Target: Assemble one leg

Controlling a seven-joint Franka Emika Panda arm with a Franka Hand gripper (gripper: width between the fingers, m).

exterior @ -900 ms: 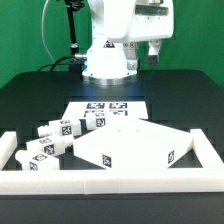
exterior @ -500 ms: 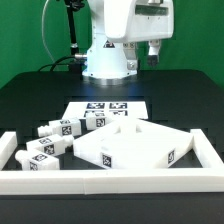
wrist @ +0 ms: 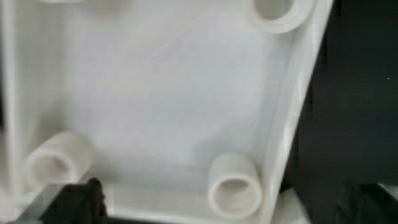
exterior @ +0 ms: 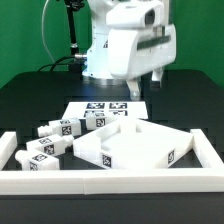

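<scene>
Several white legs with black-and-white tags lie loose at the exterior view's left: one (exterior: 62,127) nearest the marker board, one (exterior: 47,150) below it, one (exterior: 36,161) by the front rail. The large flat white panel (exterior: 135,146) lies beside them. It fills the wrist view (wrist: 160,100), where three round corner sockets show, one (wrist: 237,180) between the jaws. My gripper (exterior: 146,86) hangs above the panel's far side, apart from the legs. In the wrist view the gripper (wrist: 222,203) is open and empty, with dark fingertips (wrist: 71,200) at each side.
The marker board (exterior: 105,108) lies flat behind the panel. A low white rail (exterior: 110,181) fences the front, with side pieces at left (exterior: 8,146) and right (exterior: 206,150). The robot base (exterior: 105,65) stands at the back on the black table.
The arm has swung forward and down. The gripper has come lower, toward the panel. The legs and panel have not moved.
</scene>
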